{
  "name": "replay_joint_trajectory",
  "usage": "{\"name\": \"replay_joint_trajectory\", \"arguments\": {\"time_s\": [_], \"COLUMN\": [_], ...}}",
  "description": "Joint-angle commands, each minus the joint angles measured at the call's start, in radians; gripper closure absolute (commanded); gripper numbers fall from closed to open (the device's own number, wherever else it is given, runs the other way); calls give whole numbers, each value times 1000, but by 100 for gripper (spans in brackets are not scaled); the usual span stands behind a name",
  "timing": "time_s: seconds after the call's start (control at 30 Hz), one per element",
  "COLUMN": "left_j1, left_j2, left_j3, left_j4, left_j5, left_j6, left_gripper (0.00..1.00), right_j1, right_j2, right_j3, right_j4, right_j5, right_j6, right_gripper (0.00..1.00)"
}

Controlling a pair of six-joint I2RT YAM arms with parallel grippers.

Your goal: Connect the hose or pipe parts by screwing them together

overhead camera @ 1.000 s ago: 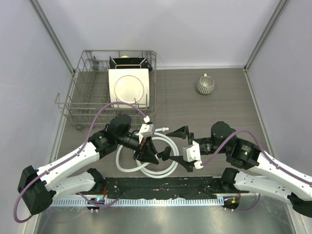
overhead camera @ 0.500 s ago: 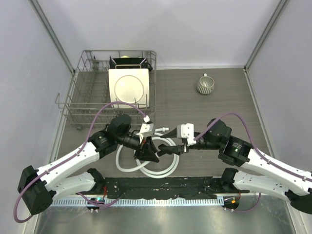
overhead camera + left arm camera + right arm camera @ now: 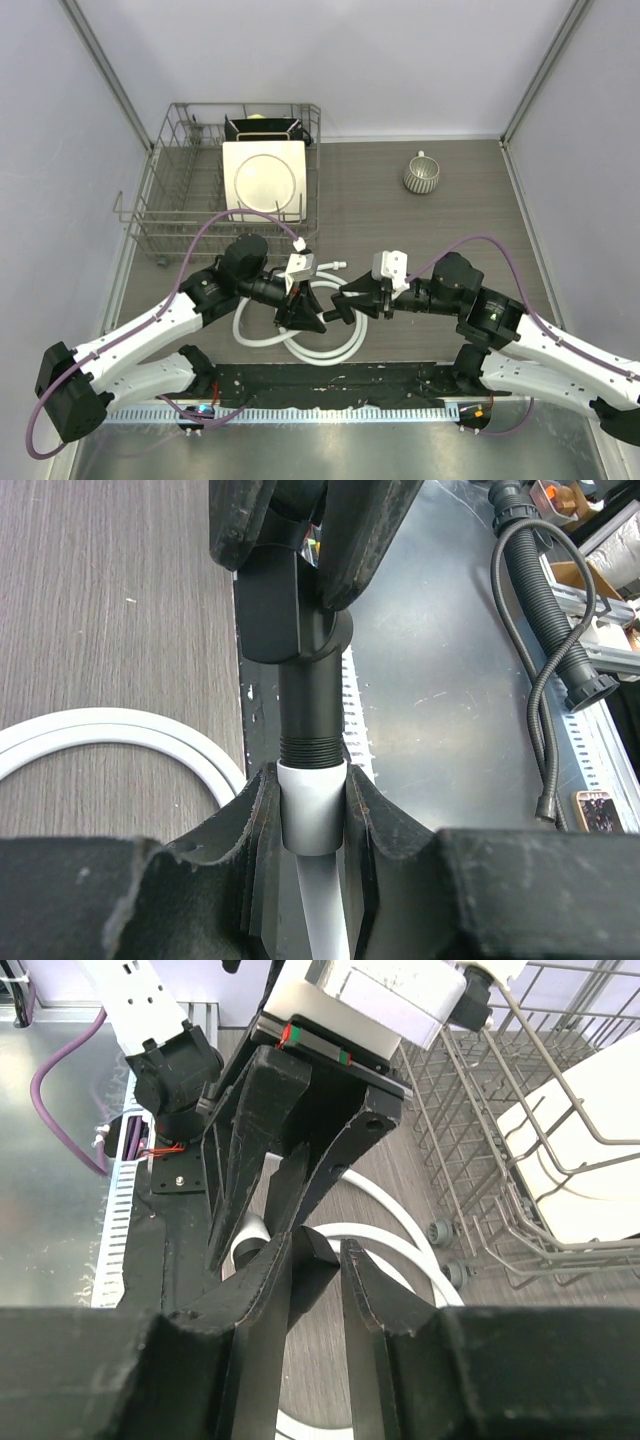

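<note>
Closed in on three sides by plain pale walls (image 3: 330, 60), with grey metal posts (image 3: 110, 75) at both far corners. Surfaced with a grey-brown wood-grain table (image 3: 380, 200), matt, evenly lit, soft shadows only. Fitted at far left with a wire rack (image 3: 140, 215) holding a white square plate (image 3: 262, 178), a black holder (image 3: 262, 127) behind it. Furnished at far right with a ribbed mug (image 3: 421, 175), well apart from the rack. Edged at the near side by a black strip (image 3: 400, 381), then a white toothed rail (image 3: 320, 413), then bare sheet metal (image 3: 300, 450). Noted on that metal, left wrist view: black corrugated conduit (image 3: 545, 650)
</note>
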Motion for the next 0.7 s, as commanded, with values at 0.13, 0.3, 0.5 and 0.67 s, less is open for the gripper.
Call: {"name": "replay_joint_trajectory", "arguments": {"time_s": [0.13,0.3,0.5,0.67], "left_j1": [17,17,15,18], "left_j2": [-24,-18,-19,-24], "left_j3": [27,27,25,22], "left_j4": [100,100,104,96], "left_j5": [33,38,36,31], "left_j6": [-1,-5,-7,-2], "left_gripper": [100,100,100,100], "right_j1": [4,6,4,4], "right_j2": [-19,7,119,68], "right_j3": [-13,26,103,88], "right_j4": [-111,-133,-260,-245], "right_j5": [63,239,272,289], "right_j6": [50,138,152,141], "right_gripper": [69,60,64,64]}}
